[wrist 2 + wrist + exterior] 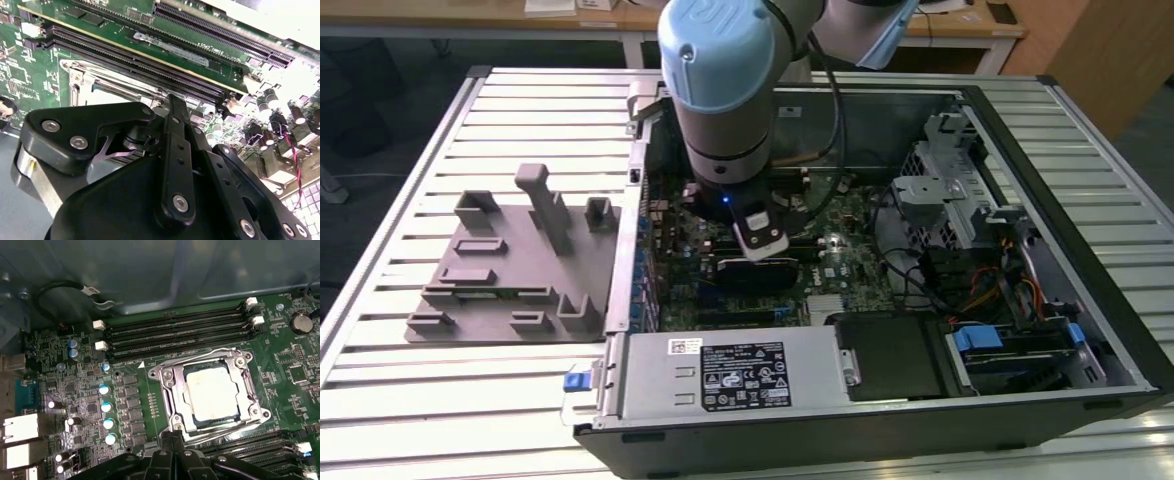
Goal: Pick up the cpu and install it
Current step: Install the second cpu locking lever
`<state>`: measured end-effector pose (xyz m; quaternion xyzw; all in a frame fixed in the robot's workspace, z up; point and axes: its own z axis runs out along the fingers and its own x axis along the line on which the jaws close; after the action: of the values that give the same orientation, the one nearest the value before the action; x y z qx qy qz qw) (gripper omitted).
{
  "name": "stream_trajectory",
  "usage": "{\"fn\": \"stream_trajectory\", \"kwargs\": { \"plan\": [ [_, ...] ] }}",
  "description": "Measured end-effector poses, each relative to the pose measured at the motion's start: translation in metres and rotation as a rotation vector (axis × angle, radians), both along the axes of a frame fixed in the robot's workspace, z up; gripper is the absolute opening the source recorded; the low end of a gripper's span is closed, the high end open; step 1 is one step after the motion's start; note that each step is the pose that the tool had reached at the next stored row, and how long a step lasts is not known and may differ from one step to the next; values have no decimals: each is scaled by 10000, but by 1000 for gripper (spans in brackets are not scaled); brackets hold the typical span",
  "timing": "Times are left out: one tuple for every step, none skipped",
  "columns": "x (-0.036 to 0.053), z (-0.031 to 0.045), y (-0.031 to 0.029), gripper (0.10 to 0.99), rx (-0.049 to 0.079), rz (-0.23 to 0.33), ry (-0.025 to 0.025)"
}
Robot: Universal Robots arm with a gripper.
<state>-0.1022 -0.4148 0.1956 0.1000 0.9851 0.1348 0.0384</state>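
The cpu [212, 392], a silver-grey square, lies flat in the black socket, with the socket's metal frame [167, 385] around it on the green motherboard. My gripper [172, 437] hovers just beside the frame's edge, fingers pressed together with nothing between them. In the second wrist view the black gripper [172, 107] linkage covers most of the socket, and a corner of the metal frame [82, 80] shows past it. The exterior view shows the arm reaching down into the open computer case, gripper [765, 245] low over the board's middle.
Empty memory slots [175, 332] run along one side of the socket, and more slots [250, 447] run along the other. Capacitors [106, 407] and cables [65, 287] stand nearby. A grey tray [507, 265] sits outside the case on the exterior view's left. The power supply [727, 370] and drive cage [954, 200] crowd the case.
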Motion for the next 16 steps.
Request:
{"fn": "stream_trajectory", "kwargs": {
  "plan": [
    [-1,-4,0,106,26,-1,0],
    [-1,-10,1,106,43,-1,-1],
    [-1,-16,0,106,59,-1,0],
    [-1,-22,0,106,83,0,2],
    [-3,-28,0,106,107,0,2],
    [-4,-35,0,106,131,-1,1],
    [-5,-43,0,106,153,0,0],
    [-5,-54,1,106,169,1,-4],
    [-6,-62,0,106,171,0,-4],
    [-9,-67,0,106,165,0,1],
    [-11,-71,0,106,167,-1,1],
    [-12,-71,0,106,166,0,2],
    [-12,-71,0,106,166,0,2],
    [-12,-64,0,106,167,0,1],
    [-11,-49,1,106,173,0,-3],
    [-11,-25,1,106,176,0,-4]
  ]
}}
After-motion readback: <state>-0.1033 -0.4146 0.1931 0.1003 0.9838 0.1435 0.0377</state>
